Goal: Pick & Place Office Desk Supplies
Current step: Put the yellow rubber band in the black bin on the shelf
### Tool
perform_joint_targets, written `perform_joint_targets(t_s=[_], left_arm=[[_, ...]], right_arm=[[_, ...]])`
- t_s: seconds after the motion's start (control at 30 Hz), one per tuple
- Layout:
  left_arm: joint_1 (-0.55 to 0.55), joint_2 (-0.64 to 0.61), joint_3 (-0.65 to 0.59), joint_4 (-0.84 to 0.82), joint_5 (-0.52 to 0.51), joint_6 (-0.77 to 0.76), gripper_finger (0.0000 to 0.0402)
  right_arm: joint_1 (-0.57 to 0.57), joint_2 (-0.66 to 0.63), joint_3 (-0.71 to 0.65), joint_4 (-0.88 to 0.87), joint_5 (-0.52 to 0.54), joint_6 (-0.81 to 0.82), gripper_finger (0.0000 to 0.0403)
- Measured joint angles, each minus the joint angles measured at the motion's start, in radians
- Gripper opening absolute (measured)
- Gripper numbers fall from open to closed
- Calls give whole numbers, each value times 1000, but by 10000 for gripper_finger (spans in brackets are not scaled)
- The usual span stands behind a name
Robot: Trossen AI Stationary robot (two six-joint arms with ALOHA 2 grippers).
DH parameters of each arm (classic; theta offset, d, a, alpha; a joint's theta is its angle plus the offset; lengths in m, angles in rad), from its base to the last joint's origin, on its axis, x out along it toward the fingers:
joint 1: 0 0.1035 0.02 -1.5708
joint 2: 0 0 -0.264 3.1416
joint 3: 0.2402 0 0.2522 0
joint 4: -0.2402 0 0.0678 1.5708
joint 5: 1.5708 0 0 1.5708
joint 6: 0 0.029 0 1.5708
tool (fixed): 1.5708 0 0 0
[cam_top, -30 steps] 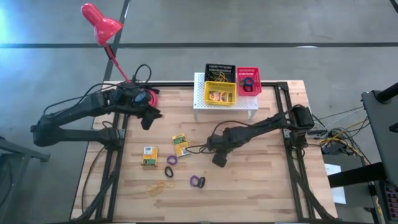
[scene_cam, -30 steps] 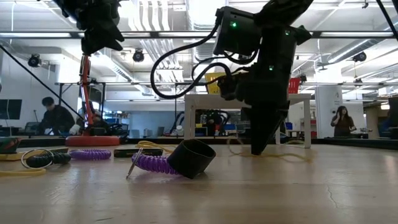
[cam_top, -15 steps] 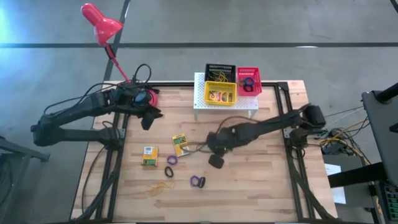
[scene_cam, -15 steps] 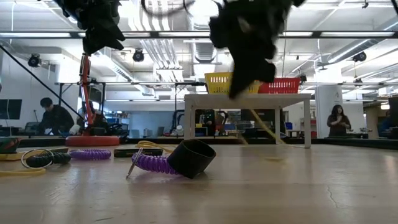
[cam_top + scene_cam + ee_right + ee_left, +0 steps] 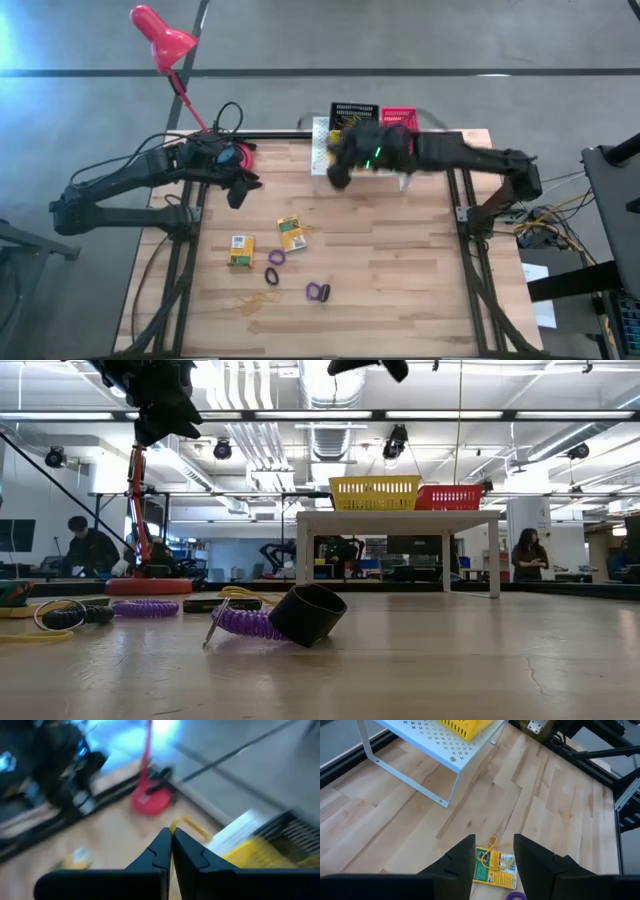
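Two arms, and both are mine. My right gripper (image 5: 340, 176) hangs above the near corner of the white perforated stand (image 5: 322, 160), beside the yellow tray (image 5: 375, 492), with its fingers (image 5: 161, 851) pressed shut on a thin yellow rubber band (image 5: 186, 824); that view is smeared, so I say band with some caution. My left gripper (image 5: 238, 194) hovers over the table's left rear part, near the red lamp's base (image 5: 151, 801), its fingers (image 5: 462, 857) parted with nothing between them. Past those fingers I see a yellow-green card box (image 5: 494, 867) with a loop of yellow band lying across it, and the rim of a purple ring (image 5: 515, 896) just beside it. On the stand sit the yellow tray, the red tray (image 5: 455, 497) and the black tray (image 5: 352, 109) behind them. Down on the wooden table (image 5: 420, 280) lie a second card box (image 5: 240, 250), a black ring (image 5: 271, 275), a purple ring touching a dark ring (image 5: 317, 292), and loose yellow bands (image 5: 255, 300) near the front left.
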Motion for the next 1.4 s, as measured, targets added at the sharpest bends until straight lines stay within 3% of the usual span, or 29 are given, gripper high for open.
perform_joint_targets(t_s=[0.17, 0.37, 0.7, 0.93, 1.1, 1.27, 1.4], left_arm=[[0, 0, 0, 17, 0, 0, 138], [0, 0, 0, 27, 0, 0, 138], [0, 0, 0, 26, 0, -3, 138], [0, 0, 0, 26, 0, -3, 138], [0, 0, 0, 26, 0, -3, 138], [0, 1, -5, 25, 0, -2, 138], [0, 3, -10, 28, 0, 33, 138]], right_arm=[[-182, 15, 85, -14, 1, -131, 8], [-356, 11, 63, -41, -5, -179, 8], [-475, 13, -84, -66, -6, -183, 11], [-506, 13, -133, -58, -142, -119, 78], [-492, -16, -125, -38, -159, -95, 139], [-432, -61, -122, -23, -159, -53, 168], [-321, -79, -123, -28, -158, -44, 172]])
